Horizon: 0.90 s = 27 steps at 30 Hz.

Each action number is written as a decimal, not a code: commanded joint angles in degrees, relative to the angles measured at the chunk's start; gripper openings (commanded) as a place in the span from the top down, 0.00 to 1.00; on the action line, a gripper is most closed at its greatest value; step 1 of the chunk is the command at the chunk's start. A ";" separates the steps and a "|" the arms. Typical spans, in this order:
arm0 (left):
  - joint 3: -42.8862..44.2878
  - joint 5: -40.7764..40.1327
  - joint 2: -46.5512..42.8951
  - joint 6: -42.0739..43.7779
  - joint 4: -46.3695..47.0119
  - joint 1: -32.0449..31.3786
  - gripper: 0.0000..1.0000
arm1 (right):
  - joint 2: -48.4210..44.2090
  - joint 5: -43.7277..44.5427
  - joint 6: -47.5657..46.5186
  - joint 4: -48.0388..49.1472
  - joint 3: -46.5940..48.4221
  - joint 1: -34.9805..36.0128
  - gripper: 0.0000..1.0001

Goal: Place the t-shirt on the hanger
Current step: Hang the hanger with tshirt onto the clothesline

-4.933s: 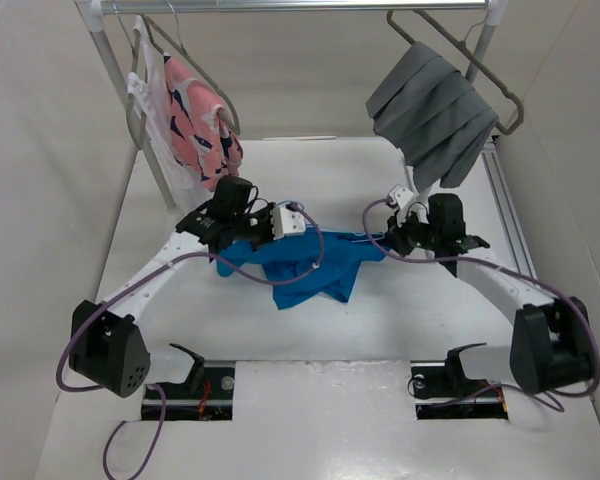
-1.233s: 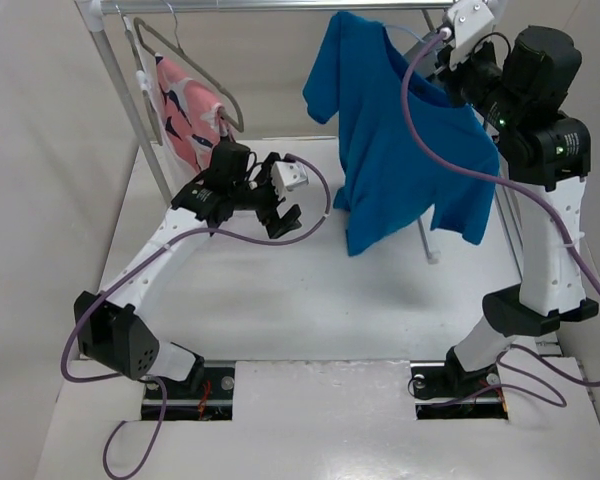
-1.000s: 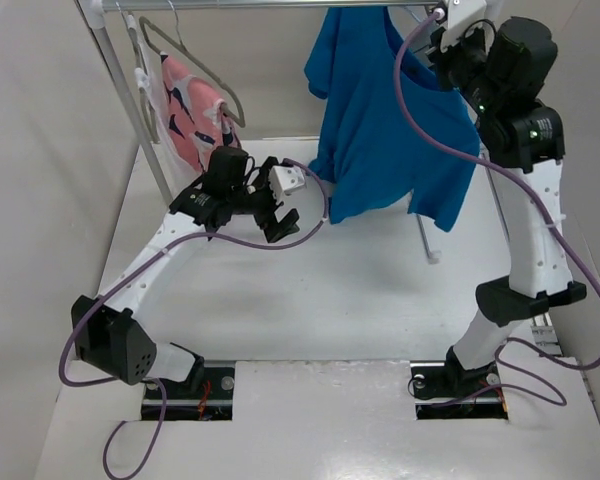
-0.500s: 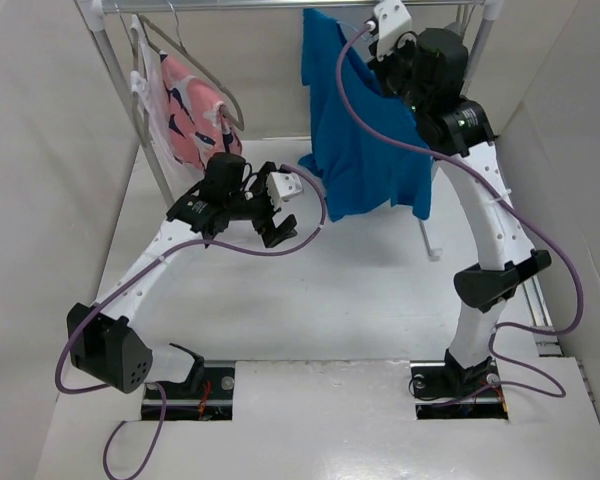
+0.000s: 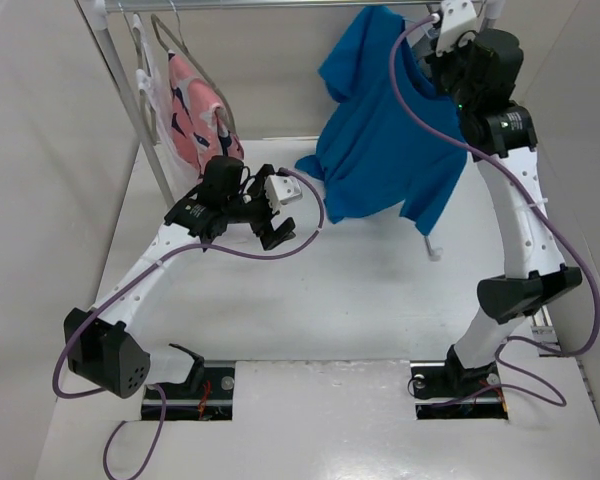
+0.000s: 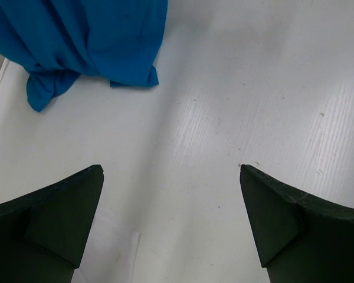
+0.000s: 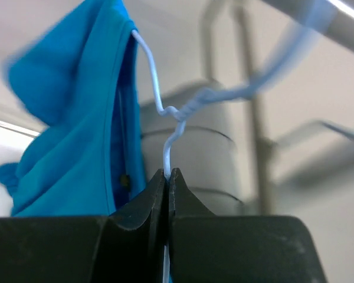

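White table [image 5: 310,310] beneath a metal rail [image 5: 260,5]; at the far left a pink garment [image 5: 195,110] hangs from that rail; just right of it the left gripper [image 6: 171,168] hovers over the table, jaws spread wide and holding nothing; beyond it the t-shirt [image 5: 385,150] hangs draped on the hanger [image 7: 165,156], one blue corner low by the table; at the upper right the right gripper [image 7: 167,174] is pinched tight on the hanger's wire below its twisted neck, the hook blurred near the rail.
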 commanded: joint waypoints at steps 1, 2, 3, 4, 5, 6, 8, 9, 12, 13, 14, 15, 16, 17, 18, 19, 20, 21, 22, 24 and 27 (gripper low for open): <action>-0.61 0.53 -2.12 0.32 1.21 -0.08 0.00 | -5.42 2.12 1.66 5.23 -2.54 -3.37 1.00; -0.61 0.53 -2.12 0.32 1.73 -0.08 0.00 | -6.04 2.12 1.66 5.23 -3.16 -3.99 1.00; -0.61 0.53 -2.12 0.32 1.74 -0.08 0.00 | -6.57 2.12 1.66 5.23 -3.69 -4.52 1.00; -0.61 0.53 -2.12 0.32 1.74 -0.08 0.00 | -6.58 2.12 1.66 5.23 -4.22 -5.74 1.00; -0.61 0.53 -2.12 0.32 1.74 -0.08 0.00 | -7.36 2.12 1.66 5.23 -5.35 -6.36 1.00; -1.14 0.53 -2.12 0.32 1.74 -0.08 0.00 | -8.06 0.81 1.66 5.23 -5.89 -7.58 1.00; -1.14 0.53 -2.12 0.32 1.74 -0.08 0.00 | -8.07 0.27 1.66 5.23 -6.50 -8.12 1.00; -1.14 0.53 -2.12 0.32 1.74 -0.08 0.00 | -8.07 -0.51 1.66 5.23 -6.51 -8.73 1.00; -1.14 0.53 -2.12 0.32 1.74 -0.08 0.00 | -7.55 -2.44 1.66 5.23 -6.51 -8.74 1.00; -1.14 0.53 -2.12 0.32 1.74 -0.08 0.00 | -6.93 -3.58 1.66 5.23 -6.51 -8.74 1.00; -1.14 0.53 -2.12 0.32 1.74 -0.08 0.00 | -6.93 -4.11 1.66 5.23 -6.51 -8.74 1.00; -1.14 0.53 -2.12 0.32 1.74 -0.08 0.00 | -6.93 -4.12 1.66 5.23 -7.20 -8.74 1.00; -1.14 0.53 -2.12 0.32 1.74 -0.08 0.00 | -6.93 -4.99 1.66 5.23 -7.21 -8.74 1.00; -1.75 0.53 -2.12 0.32 1.74 -0.08 0.00 | -6.93 -5.78 1.66 5.75 -7.99 -8.74 1.00; -1.76 0.53 -2.12 0.32 1.74 -0.08 0.00 | -7.45 -5.79 1.66 6.37 -8.00 -8.74 1.00; -1.76 0.53 -2.64 0.32 1.74 -0.08 0.00 | -7.45 -5.79 1.66 6.37 -8.61 -8.74 1.00; -1.76 0.53 -2.65 0.32 1.74 -0.08 0.00 | -7.45 -5.79 1.66 6.37 -8.62 -8.74 1.00; -2.28 0.53 -2.65 0.32 1.74 -0.08 0.00 | -7.45 -6.40 1.66 6.90 -8.62 -8.74 1.00; -2.28 0.53 -2.65 0.32 1.74 -0.08 0.00 | -7.45 -6.41 1.66 6.90 -8.62 -8.74 0.98; -2.28 0.53 -2.65 0.32 1.74 -0.08 0.00 | -7.45 -8.42 1.66 7.42 -8.62 -8.74 0.83; -2.28 0.53 -2.65 0.32 1.74 -0.08 0.00 | -7.45 -10.09 1.13 8.12 -9.75 -8.74 0.70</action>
